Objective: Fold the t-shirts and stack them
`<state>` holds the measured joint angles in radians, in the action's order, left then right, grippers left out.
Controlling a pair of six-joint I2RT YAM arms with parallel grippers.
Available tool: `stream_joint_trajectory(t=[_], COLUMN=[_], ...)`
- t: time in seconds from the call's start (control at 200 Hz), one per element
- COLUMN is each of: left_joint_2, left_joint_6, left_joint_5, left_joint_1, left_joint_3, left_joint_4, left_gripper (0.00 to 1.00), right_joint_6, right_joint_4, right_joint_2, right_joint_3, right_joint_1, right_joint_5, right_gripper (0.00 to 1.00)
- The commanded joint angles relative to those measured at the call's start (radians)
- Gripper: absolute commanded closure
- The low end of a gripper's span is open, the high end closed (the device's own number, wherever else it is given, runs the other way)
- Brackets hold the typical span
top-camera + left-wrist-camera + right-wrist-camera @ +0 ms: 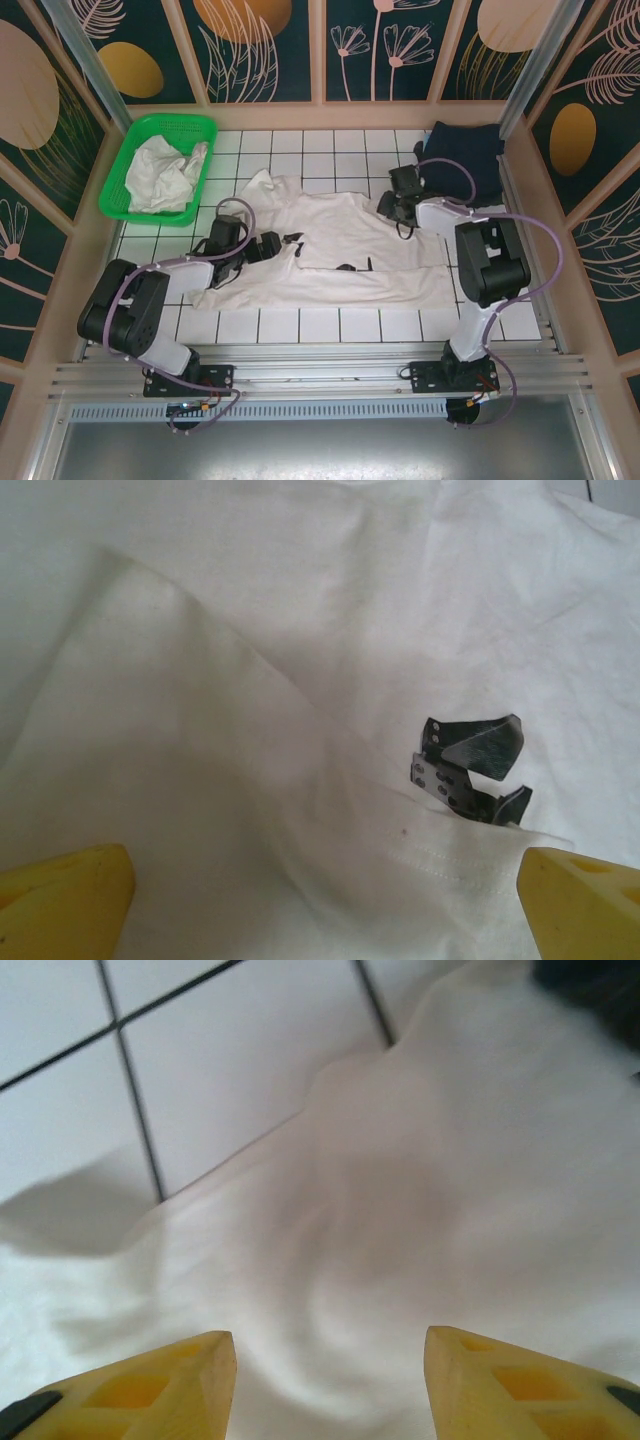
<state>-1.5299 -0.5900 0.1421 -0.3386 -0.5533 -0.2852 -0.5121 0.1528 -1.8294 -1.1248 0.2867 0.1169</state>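
An off-white t-shirt (pixel 340 245) lies spread and partly folded across the middle of the tiled table. My left gripper (pixel 280 243) hovers low over its left part, open wide; both yellow fingertips (pixel 62 898) stand far apart above a folded flap of the t-shirt (pixel 250 780), near a small dark print (pixel 470 765). My right gripper (pixel 393 207) sits at the shirt's upper right edge. Its jaws are open, with the yellow fingertips (pixel 165 1385) either side of rumpled fabric (pixel 400 1220) and nothing pinched. A dark navy t-shirt (pixel 465 155) lies at the back right.
A green mesh basket (pixel 130 145) at the back left holds crumpled white t-shirts (pixel 165 175). Bare white tiles (pixel 200 1070) show beyond the shirt's edge. Patterned walls (pixel 270 50) close in the table on three sides.
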Motion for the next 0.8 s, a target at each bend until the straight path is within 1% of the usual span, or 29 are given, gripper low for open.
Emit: stream_joint_trajectory(t=[0.0, 0.095, 0.22, 0.285, 0.44, 0.49, 0.535, 0.58, 0.746, 0.791], left_joint_2=[0.008, 0.008, -0.022, -0.031, -0.091, -0.136, -0.176, -0.257, -0.459, -0.509], left_joint_6=[-0.045, -0.04, -0.001, 0.023, 0.087, 0.099, 0.117, 0.129, 0.172, 0.179], left_joint_5=[-0.081, -0.066, -0.053, -0.066, -0.147, -0.179, -0.193, -0.208, -0.216, -0.215], left_joint_1=[0.018, 0.023, 0.024, 0.023, 0.027, 0.034, 0.042, 0.054, 0.103, 0.109], left_joint_3=[0.067, 0.048, -0.086, -0.167, -0.382, -0.457, -0.524, -0.595, -0.844, -0.9], left_joint_4=[0.096, 0.087, 0.144, 0.182, 0.284, 0.302, 0.321, 0.339, 0.397, 0.415], left_gripper=[0.01, 0.02, 0.02, 0.02, 0.01, 0.02, 0.01, 0.01, 0.01, 0.03], right_joint_6=[0.048, 0.071, 0.1, 0.111, 0.141, 0.149, 0.162, 0.16, 0.147, 0.147], right_joint_4=[-0.027, -0.021, 0.008, 0.039, 0.104, 0.103, 0.086, 0.076, 0.108, 0.108], right_joint_2=[-0.002, -0.057, -0.16, -0.207, -0.29, -0.301, -0.307, -0.313, -0.355, -0.359], right_joint_3=[-0.034, -0.094, -0.203, -0.262, -0.366, -0.37, -0.366, -0.36, -0.385, -0.382], right_joint_1=[-0.045, -0.066, -0.081, -0.084, -0.093, -0.096, -0.101, -0.108, -0.118, -0.117], right_joint_5=[-0.041, -0.035, 0.004, 0.048, 0.132, 0.14, 0.116, 0.096, 0.062, 0.053], right_gripper=[0.47, 0.47, 0.48, 0.48, 0.49, 0.48, 0.47, 0.47, 0.47, 0.48])
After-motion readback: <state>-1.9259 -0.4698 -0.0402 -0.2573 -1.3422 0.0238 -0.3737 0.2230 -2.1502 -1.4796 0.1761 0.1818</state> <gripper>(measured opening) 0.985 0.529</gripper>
